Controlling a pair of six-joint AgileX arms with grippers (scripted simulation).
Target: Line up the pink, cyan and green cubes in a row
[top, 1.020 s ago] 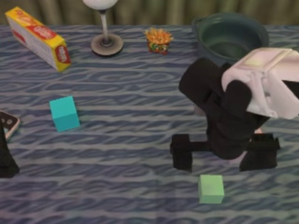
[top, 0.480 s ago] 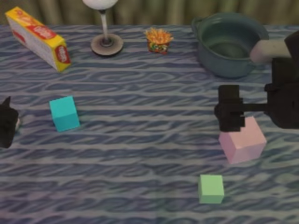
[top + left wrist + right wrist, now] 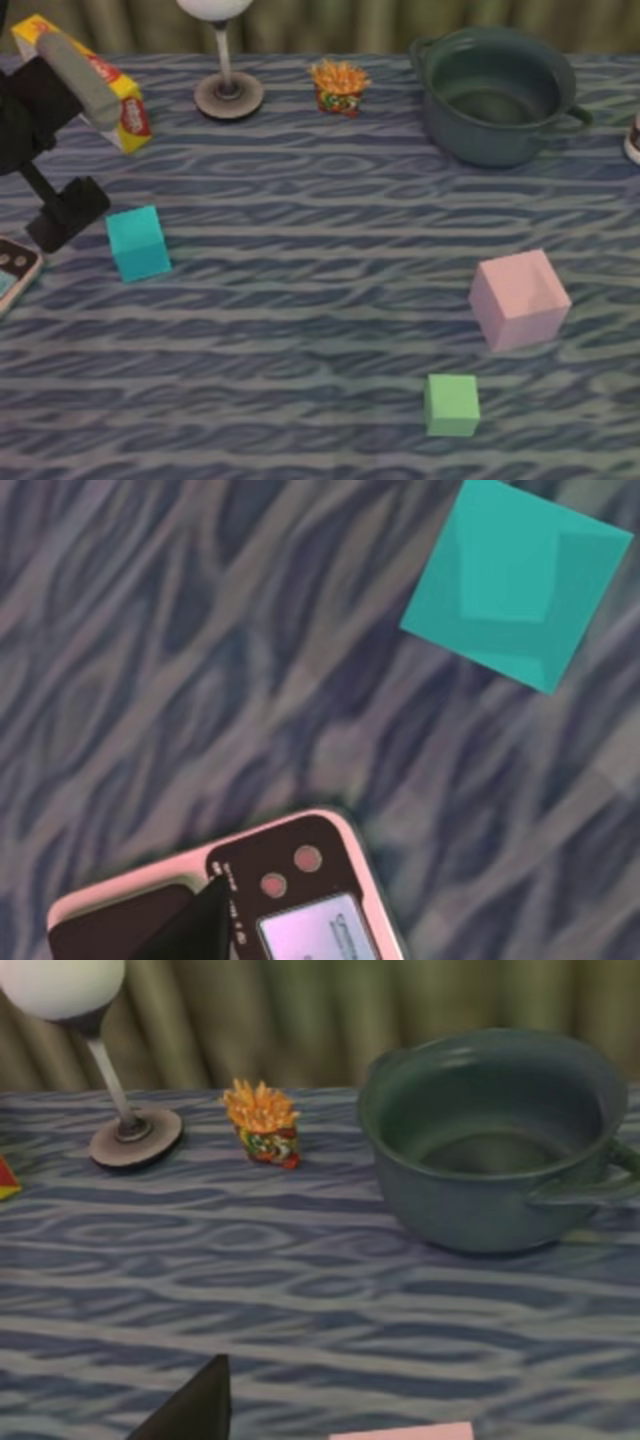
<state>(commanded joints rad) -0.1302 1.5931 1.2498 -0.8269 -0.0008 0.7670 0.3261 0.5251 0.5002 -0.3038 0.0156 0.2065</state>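
Nearest to you in the top view sits the light green cube (image 3: 452, 404), alone on the blue wave-patterned tablecloth (image 3: 300, 330) toward the right. Just beyond it and a little further right is the pale pink cube (image 3: 519, 299), near the green one but not touching it; its edge also shows in the right wrist view (image 3: 405, 1431). Well apart from both, on the left side, you have the cyan cube (image 3: 137, 242), seen from above by the left wrist camera (image 3: 517, 581). The three do not form a row.

At the left edge a phone-like device (image 3: 14, 268) lies flat beside the cyan cube. Your left gripper (image 3: 66, 213) hangs just left of the cyan cube, above the cloth, holding nothing; you cannot tell whether its jaws are apart or together. Your right arm is out of the top view, and its jaw state cannot be told either.

Farther back stand a yellow box (image 3: 95, 85), a lamp base (image 3: 229, 94), a small carton of fries (image 3: 339, 87) and a dark teal pot (image 3: 492, 92).
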